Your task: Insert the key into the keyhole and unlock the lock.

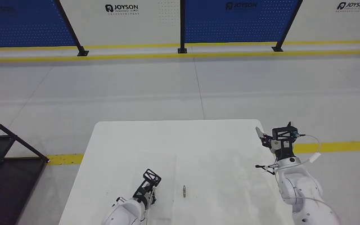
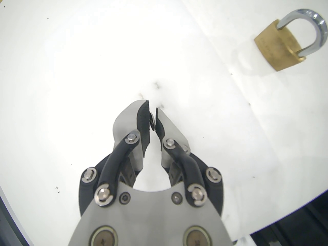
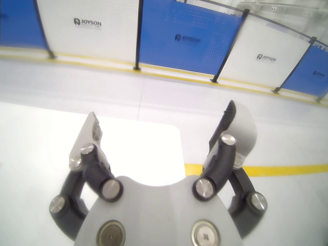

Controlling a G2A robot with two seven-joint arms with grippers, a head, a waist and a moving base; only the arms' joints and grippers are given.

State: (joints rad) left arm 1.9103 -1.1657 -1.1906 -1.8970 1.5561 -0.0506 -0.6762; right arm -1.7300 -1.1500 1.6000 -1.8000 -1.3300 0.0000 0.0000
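Left wrist view: left claw is seen closed almost fully, its pads still closing around a small metal piece, taken to be the key. White table is seen beneath it. Brass padlock rests on the table, apart from the claw, with both shackle legs entering the body.

Top view: padlock is placed close to the table's near edge, about midway across, just right of the left claw. Right claw is held wide open with nothing gripped, over the table's right edge toward the far corner, well apart from the padlock.
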